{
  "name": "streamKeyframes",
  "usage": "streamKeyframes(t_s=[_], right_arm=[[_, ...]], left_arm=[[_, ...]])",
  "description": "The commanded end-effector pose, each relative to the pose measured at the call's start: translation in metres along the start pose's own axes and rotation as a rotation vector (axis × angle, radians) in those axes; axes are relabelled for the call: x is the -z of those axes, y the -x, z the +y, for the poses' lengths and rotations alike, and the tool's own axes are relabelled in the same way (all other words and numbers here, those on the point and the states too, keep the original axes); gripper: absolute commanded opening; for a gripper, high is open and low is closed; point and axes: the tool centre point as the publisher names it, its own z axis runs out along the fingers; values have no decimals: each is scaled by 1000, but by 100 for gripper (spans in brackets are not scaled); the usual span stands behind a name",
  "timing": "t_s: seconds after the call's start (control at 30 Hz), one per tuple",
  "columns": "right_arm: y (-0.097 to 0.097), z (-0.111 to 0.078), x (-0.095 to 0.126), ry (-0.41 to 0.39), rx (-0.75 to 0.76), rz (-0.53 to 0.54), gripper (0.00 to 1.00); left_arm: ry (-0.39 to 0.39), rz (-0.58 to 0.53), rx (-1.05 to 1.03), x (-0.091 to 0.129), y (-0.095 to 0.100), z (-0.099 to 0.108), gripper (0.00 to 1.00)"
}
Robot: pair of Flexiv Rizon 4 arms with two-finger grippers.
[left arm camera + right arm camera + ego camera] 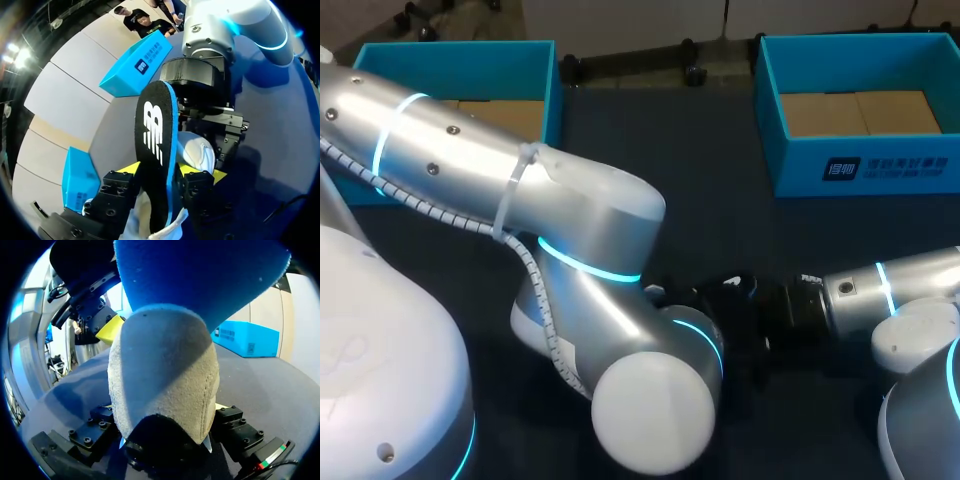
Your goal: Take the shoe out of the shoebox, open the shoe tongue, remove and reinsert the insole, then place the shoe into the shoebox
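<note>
Dark tabletop [720, 200]; two open blue shoeboxes at its far side, the left shoebox [542, 90] and the right shoebox [880, 165], both well apart from the work. The arms meet near the front middle, where the left arm's elbow hides most of the contact from the head view. Left gripper [163, 169] is pinching the insole [155, 120] across its width, dark face and blue edge showing, with the long end standing out ahead of the fingers. Right gripper [164, 407] faces it and is clamped on the shoe [165, 375], which is held on the tabletop with the pale suede end toward its wrist. The yellow tips are mostly hidden behind the shoe, so the grip looks firm rather than being confirmed. Step in hand, as judged: the insole exchange. To do it well, keep the shoe rigid and the opening facing the left gripper. Hold the insole in line with the shoe's long axis and move it straight along that axis without twisting. Watch that the insole's edge does not catch on the tongue or collar. Risk: the insole buckles if pushed at an angle.
</note>
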Motion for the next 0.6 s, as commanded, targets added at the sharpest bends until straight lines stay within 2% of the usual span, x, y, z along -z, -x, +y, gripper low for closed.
streamKeyframes(t_s=[0.03, 0.1, 0.2, 0.23, 0.27, 0.6], right_arm=[[-1, 1, -1, -4, 0, -2, 0], [-1, 1, -1, -4, 0, -2, 0], [-1, 1, -1, -4, 0, -2, 0], [-1, 1, -1, -4, 0, -2, 0], [-1, 1, -1, -4, 0, -2, 0], [-1, 1, -1, -4, 0, -2, 0]], left_arm=[[-7, 7, 0, -2, 3, 1, 40], [-10, 7, 0, -2, 4, 1, 39], [-12, 9, -1, -4, 5, 0, 23], [-13, 10, -1, -4, 5, -1, 15], [-15, 11, -1, -3, 6, -1, 0], [-39, 22, 19, 6, 14, -6, 0]])
